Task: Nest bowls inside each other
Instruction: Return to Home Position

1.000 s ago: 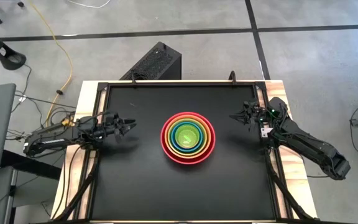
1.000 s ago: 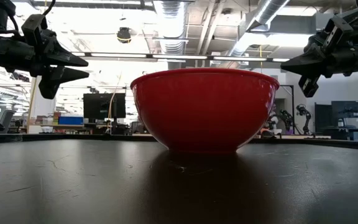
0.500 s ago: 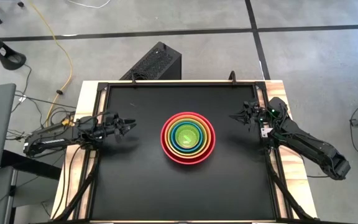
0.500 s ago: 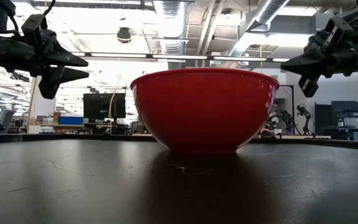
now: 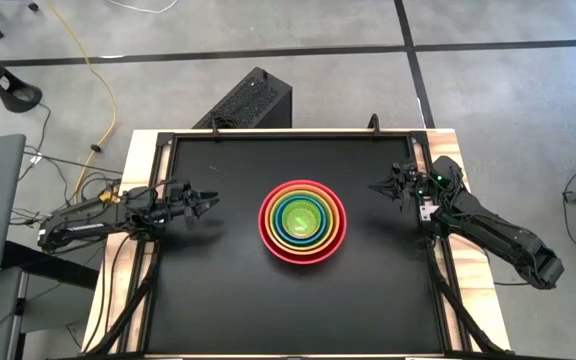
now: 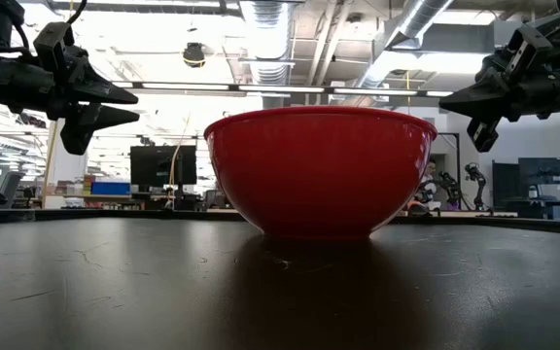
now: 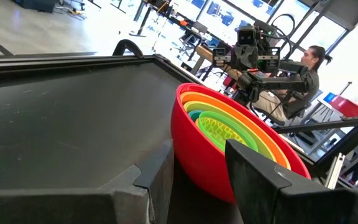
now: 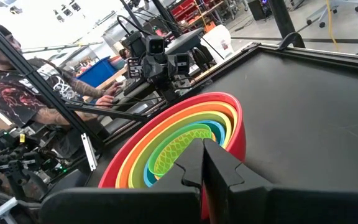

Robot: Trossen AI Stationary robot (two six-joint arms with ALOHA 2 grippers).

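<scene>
The bowls (image 5: 302, 221) sit nested in one stack at the middle of the black table, the red one (image 6: 319, 170) outermost with its base on the table top, then orange, lime green, blue and a dotted yellow-green one (image 7: 219, 129) inside. My left gripper (image 5: 208, 201) hovers open at the table's left, pointing level at the stack, apart from it. My right gripper (image 5: 378, 186) hovers shut at the table's right, also pointing at the stack (image 8: 179, 146) with a gap between.
The table has a raised black rim (image 5: 288, 135). A black box (image 5: 248, 100) stands on the floor behind the far edge. People sit at desks beyond the table (image 8: 23, 93) (image 7: 309, 68). Bare table top lies all round the stack.
</scene>
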